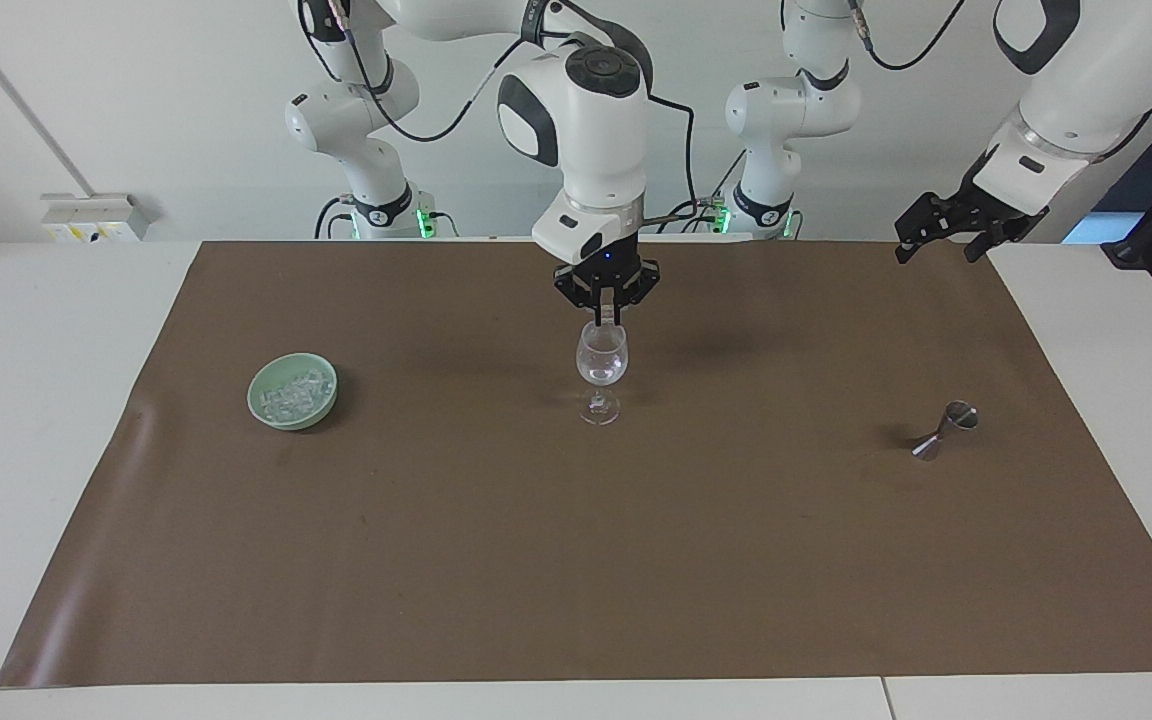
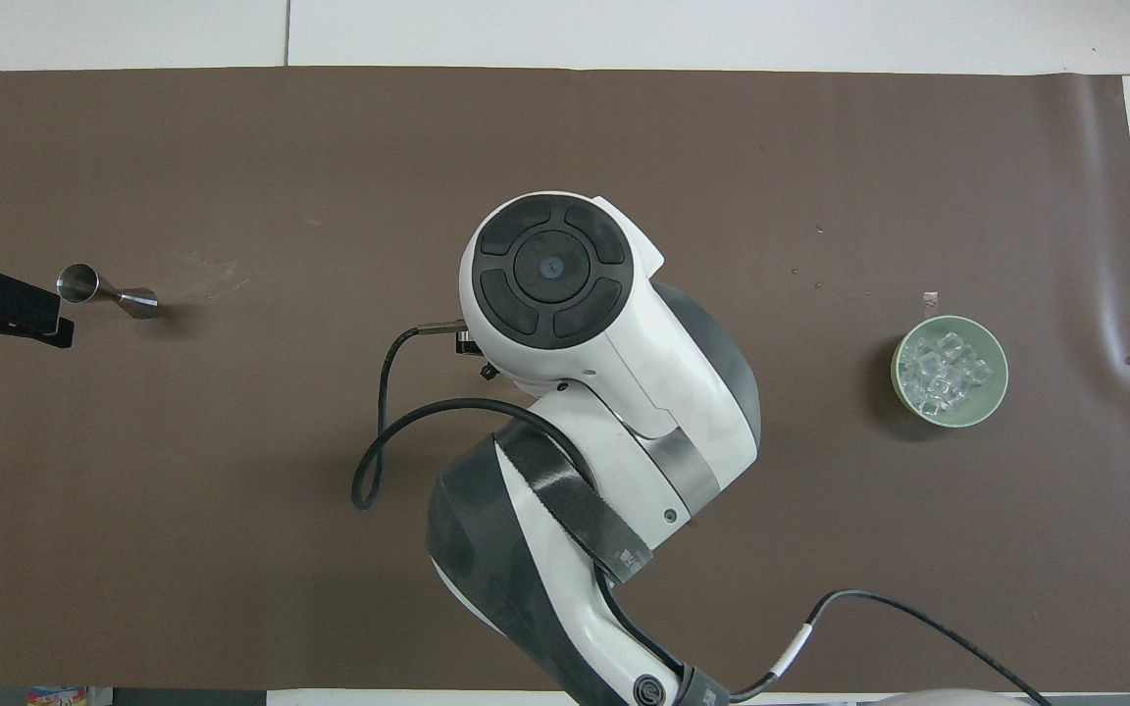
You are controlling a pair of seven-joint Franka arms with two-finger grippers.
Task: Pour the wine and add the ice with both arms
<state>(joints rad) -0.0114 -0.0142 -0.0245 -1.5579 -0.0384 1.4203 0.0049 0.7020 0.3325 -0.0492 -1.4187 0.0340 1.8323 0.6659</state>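
Right pincer (image 1: pixel 607 318) hanging directly over the wine glass (image 1: pixel 601 372) mid-table, fingertips closed on something just above the rim; what they pinch, cannot tell. Ice (image 1: pixel 294 391) sitting heaped in the green bowl (image 1: pixel 265 405) toward the right arm's end. Left pincer (image 1: pixel 948 228) waiting, fingers spread, over the brown mat's (image 1: pixel 576 560) edge; jigger (image 1: pixel 944 430) standing upright nearby.

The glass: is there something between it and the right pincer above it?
Nothing visible. The right pincer, slightly open around something, hangs directly over the glass, with only air between its tips and the rim. The bowl and jigger stand well aside.
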